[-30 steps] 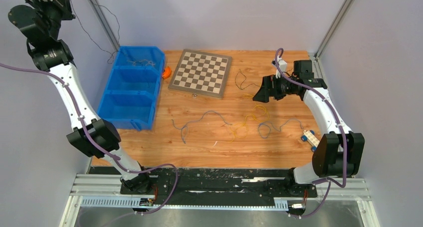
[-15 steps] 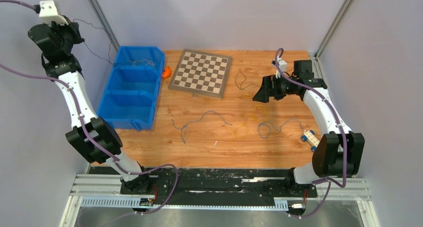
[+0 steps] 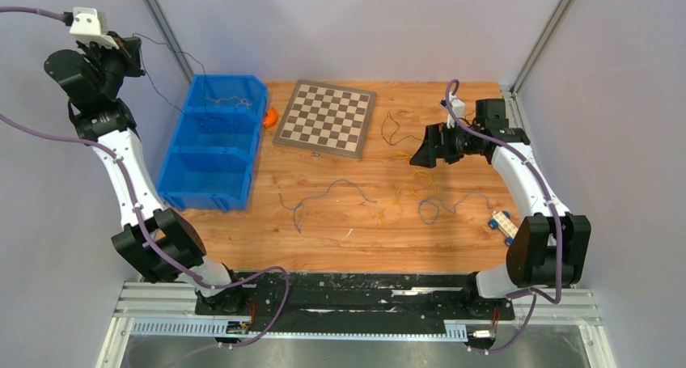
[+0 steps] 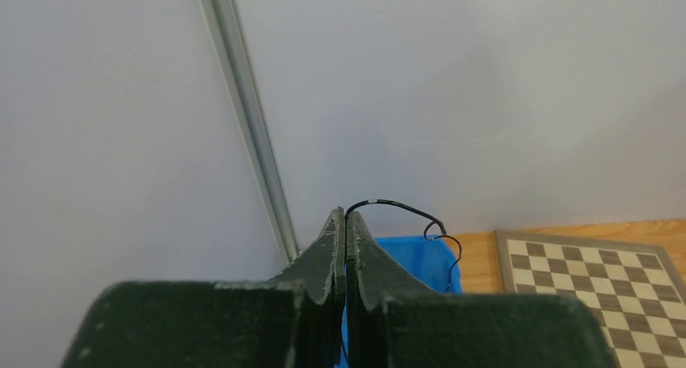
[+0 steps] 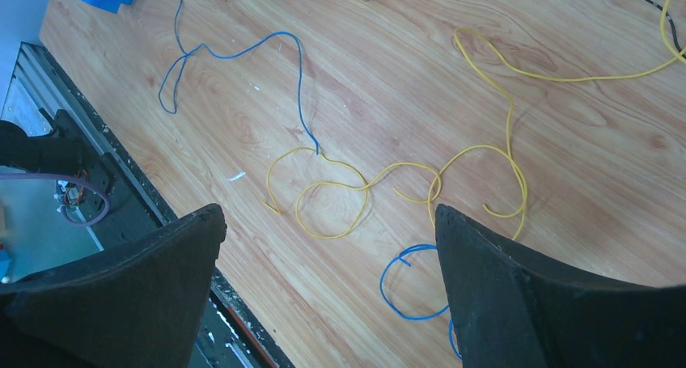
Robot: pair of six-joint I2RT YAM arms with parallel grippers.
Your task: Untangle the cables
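On the wooden desk (image 3: 267,247), blue cables (image 3: 328,193) and yellow cables (image 3: 398,196) lay loose toward the near right. A blue bin (image 3: 212,178) lined the left edge, and a chessboard (image 3: 325,117) sat by the far edge under grey walls (image 3: 364,20). The right claw (image 3: 422,154) hung wide open and empty above the yellow cables. The left claw (image 4: 345,221), pinched fully closed, held a black cable (image 4: 396,204) high beyond the far-left corner.

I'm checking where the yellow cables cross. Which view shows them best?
The right wrist view: the yellow cables fill its middle, their loops and crossings plain. The top external view shows them small, right of centre. The left wrist view shows none of them, only a black cable pinched in the left gripper.
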